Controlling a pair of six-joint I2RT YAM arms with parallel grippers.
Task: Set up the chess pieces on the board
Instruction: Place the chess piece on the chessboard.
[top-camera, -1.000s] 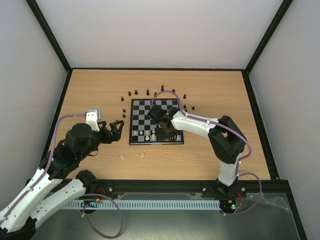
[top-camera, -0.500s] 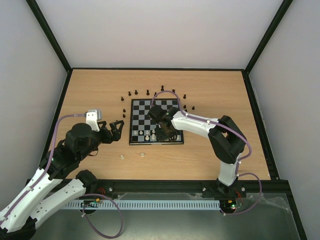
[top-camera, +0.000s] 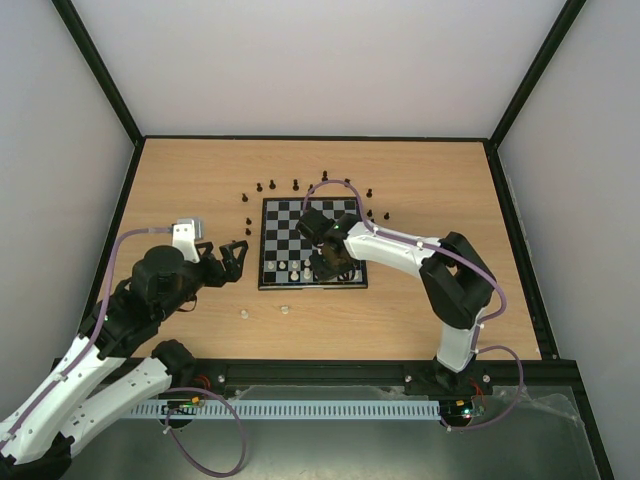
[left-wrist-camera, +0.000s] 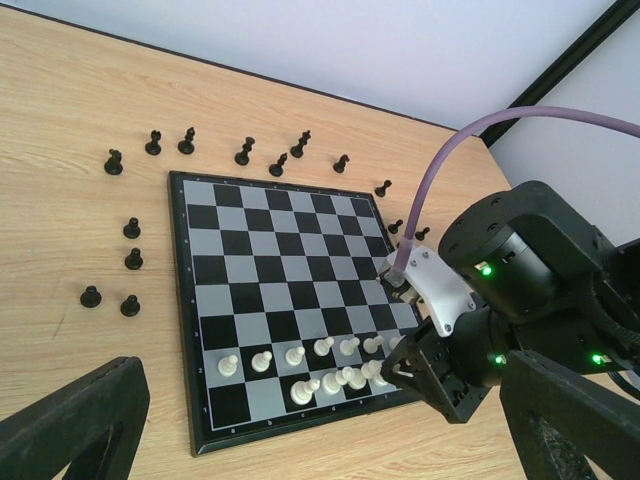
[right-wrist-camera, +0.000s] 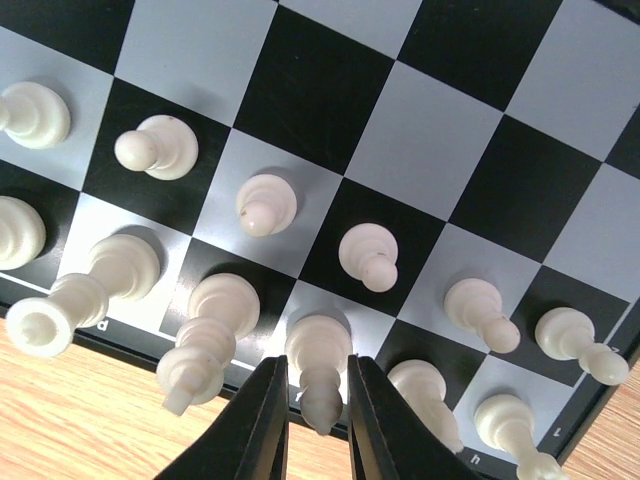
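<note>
Right claw (right-wrist-camera: 316, 370) at near edge of glossy black-and-silver checked board (top-camera: 290, 225), fingers bracketing cream-white chessman (right-wrist-camera: 318, 345) standing on nearest rank. I can't tell whether pinching or freed. More cream pieces (left-wrist-camera: 262, 360) on board's two near ranks. Small black chessmen (left-wrist-camera: 153, 143) ring board's far and left sides, off it. Two cream strays (top-camera: 285, 310) just off board's near edge. Left claw (top-camera: 232, 262) gaping wide, left of board.
</note>
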